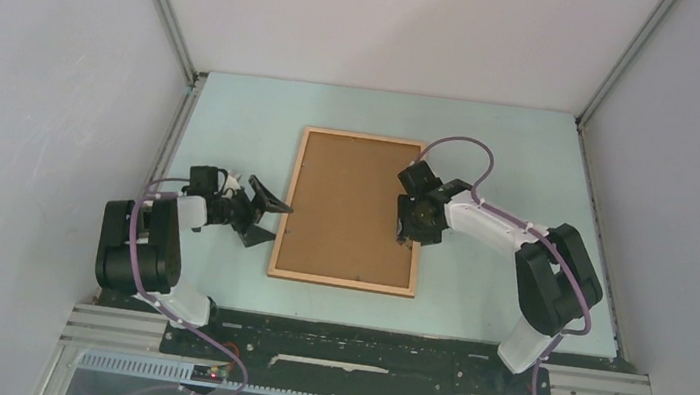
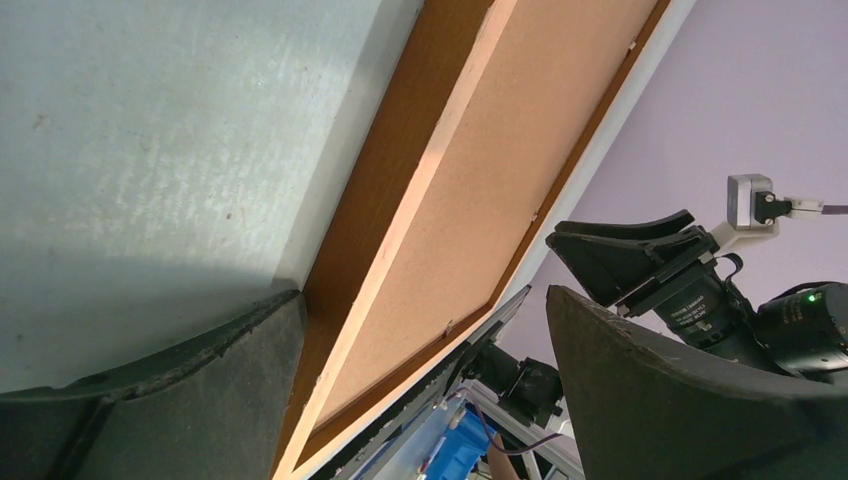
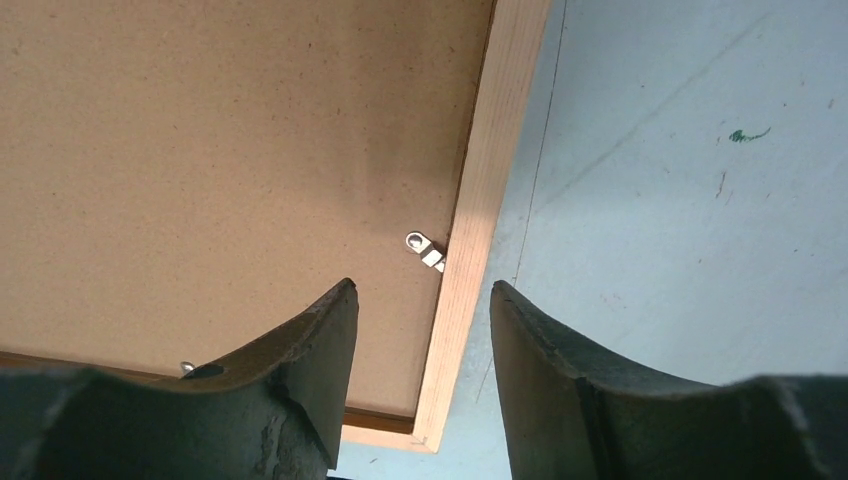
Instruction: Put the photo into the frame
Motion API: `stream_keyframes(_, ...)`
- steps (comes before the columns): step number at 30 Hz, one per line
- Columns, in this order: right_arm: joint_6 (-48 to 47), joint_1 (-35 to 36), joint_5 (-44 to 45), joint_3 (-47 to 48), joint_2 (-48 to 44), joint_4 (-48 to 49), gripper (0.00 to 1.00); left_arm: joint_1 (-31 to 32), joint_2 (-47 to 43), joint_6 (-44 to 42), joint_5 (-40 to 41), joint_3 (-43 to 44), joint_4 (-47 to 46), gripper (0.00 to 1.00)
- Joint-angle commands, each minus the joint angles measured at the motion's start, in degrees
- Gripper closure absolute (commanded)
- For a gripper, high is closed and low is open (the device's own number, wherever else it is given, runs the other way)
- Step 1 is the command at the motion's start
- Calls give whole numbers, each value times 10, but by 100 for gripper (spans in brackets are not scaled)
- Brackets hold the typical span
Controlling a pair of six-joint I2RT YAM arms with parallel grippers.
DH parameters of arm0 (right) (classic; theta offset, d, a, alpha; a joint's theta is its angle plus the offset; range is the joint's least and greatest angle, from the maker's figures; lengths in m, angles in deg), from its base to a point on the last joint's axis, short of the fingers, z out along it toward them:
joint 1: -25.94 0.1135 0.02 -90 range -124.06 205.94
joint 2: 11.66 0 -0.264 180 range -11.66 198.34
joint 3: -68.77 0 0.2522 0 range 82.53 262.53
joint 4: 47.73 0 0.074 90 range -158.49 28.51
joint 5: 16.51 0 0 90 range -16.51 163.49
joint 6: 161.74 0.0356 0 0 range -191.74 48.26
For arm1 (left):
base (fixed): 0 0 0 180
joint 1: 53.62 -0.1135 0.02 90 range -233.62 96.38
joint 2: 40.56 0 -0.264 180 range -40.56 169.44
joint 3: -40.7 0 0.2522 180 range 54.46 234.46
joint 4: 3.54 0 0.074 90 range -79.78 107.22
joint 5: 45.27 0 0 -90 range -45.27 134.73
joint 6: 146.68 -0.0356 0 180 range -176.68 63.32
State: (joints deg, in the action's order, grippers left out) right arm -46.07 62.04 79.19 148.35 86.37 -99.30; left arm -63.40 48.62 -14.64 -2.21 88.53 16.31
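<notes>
Frame (image 1: 341,282): thin light-brown wooden rectangle, lying flat and back-side up at the middle of the pale blue-green desk (image 1: 513,147).

Left of frame: left fingers (image 1: 267,197), black, spread wide and holding nothing. They sit low just beside the frame's left rail. Whether a tip touches the rail cannot be told.

Within frame: plain brown flat backing board (image 1: 350,208), seated inside the four rails and filling the opening.

Photo: no print shows in any view. It may lie face down under the backing board, but that cannot be confirmed.

Right rail of frame: small silver metal tab (image 3: 425,250), lying at the board's edge against the rail. A second tab shows faintly near the frame's lower rail.

Over right rail: right fingers (image 3: 300,380), black, partly open and gripping nothing. The rail and the tab show in the gap between them. Contact with the wood cannot be told.

Status, as judged: the board is in place and the photo is nowhere loose on the desk, so the loading looks largely done. What is likely left is turning the tabs to lock the board, then confirming the photo is in the frame.
</notes>
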Motion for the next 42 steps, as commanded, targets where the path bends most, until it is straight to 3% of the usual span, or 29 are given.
stream_keyframes(1, 51, 1, -2, 7, -13, 14, 40, -2, -30, -4, -15, -14, -3, 0)
stream_keyframes(8, 49, -8, -17, 16, -56, -3, 36, -2, -112, -40, 35, -1, 35, 0)
stream_keyframes(13, 34, -3, 2, 18, -163, -30, 32, -2, -152, -71, 86, 18, 75, 0)
stream_keyframes(17, 24, 11, 74, 12, -260, -48, 23, -2, -207, -95, 135, 32, 100, 0)
stream_keyframes(21, 10, -6, 125, -27, -301, -44, 1, 16, -267, -127, 191, 50, 126, 0)
stream_keyframes(23, 12, -51, 58, -50, -292, -36, 0, 31, -288, -138, 214, 54, 136, 3)
stream_keyframes(26, 18, -135, -126, -95, -252, 12, 0, 51, -302, -132, 219, 41, 122, 8)
stream_keyframes(29, 29, -159, -160, -127, -246, 52, 0, 77, -310, -129, 230, 33, 116, 5)
stream_keyframes(33, 22, -153, -169, -140, -252, 75, 0, 140, -325, -138, 250, 37, 107, 0)
stream_keyframes(42, -26, -20, -2, -160, -320, 91, 0, 281, -430, -132, 375, 36, 103, 0)
